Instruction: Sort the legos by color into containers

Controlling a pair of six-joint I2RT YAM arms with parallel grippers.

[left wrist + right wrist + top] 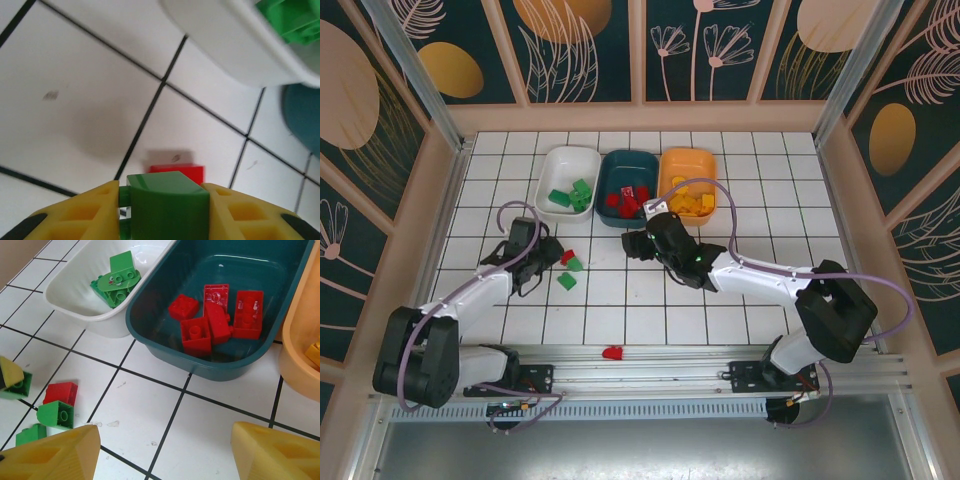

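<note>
My left gripper is shut on a green lego, held just above the tiles; a red lego lies right behind it. From above, that gripper sits beside a loose red lego and two green ones. My right gripper stands open over bare tiles in front of the teal tray, which holds several red legos. The white tray holds green legos. The orange tray holds yellow legos.
One red lego lies alone near the front rail. The three trays stand side by side at the back of the tiled floor. Wooden walls close in the left, right and back sides.
</note>
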